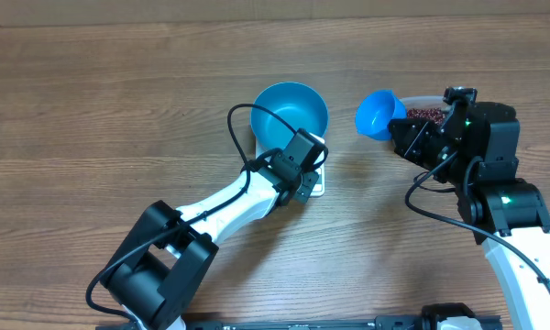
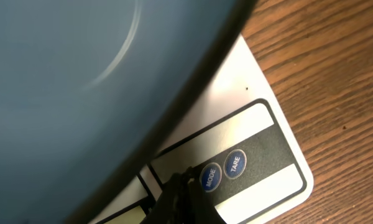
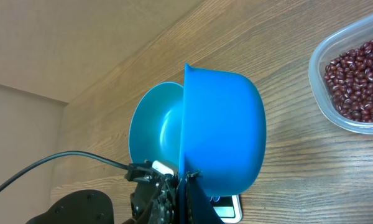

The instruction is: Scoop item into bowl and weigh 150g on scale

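Where the blue bowl (image 1: 291, 110) sits on the white scale (image 2: 236, 106), the left pincer (image 2: 183, 186) reaches in from the near side. Its jaws are pressed together, and its dark tip is down at the scale's front panel, just beside the MODE button (image 2: 210, 177), with the TARE button (image 2: 235, 164) next along. Whether the tip touches the panel cannot be told. The bowl's rim overhangs much of the scale and lies just behind that tip.

The right pincer (image 3: 184, 186) is pinched on the small blue scoop (image 3: 224, 130). The scoop is held above the bench (image 1: 119, 92), between the bowl and the clear tub (image 3: 316, 74), with its mouth turned toward the bowl.

The red-brown beans (image 3: 357, 78) lie heaped in the tub, to the right of the scoop and apart from it. From overhead, the right arm's wrist covers part of the tub. The bowl stands to the scoop's left, near it but not touching, and beyond the right pincer's fingers.
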`<state>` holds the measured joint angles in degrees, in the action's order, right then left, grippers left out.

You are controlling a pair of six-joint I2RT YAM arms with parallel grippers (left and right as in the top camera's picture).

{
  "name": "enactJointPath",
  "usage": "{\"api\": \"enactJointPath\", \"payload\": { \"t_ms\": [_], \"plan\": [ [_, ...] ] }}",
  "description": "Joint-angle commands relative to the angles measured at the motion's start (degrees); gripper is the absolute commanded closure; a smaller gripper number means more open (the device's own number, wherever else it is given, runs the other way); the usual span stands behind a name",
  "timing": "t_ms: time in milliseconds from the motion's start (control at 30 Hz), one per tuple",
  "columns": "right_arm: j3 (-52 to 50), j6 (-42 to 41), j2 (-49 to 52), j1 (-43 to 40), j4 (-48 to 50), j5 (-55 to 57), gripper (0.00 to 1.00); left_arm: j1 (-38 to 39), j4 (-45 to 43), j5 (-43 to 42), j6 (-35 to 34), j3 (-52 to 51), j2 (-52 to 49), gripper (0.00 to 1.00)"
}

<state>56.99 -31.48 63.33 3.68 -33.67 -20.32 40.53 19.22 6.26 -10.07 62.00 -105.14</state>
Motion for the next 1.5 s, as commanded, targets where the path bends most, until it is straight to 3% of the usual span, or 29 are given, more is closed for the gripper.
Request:
{"api": "enactJointPath", "payload": {
  "t_ms": [0,1467],
  "plan": [
    [1.2,0.5,-0.3,-0.3,0.1,0.3,0.96,0.1,-0.5,0.2,0.6,-0.9,-1.4,0.96],
    [1.2,0.5,-0.3,-0.3,-0.6,0.3,0.96,-0.2,0.2,-0.3,-0.2,-0.9,-4.2,0.96]
  ]
}}
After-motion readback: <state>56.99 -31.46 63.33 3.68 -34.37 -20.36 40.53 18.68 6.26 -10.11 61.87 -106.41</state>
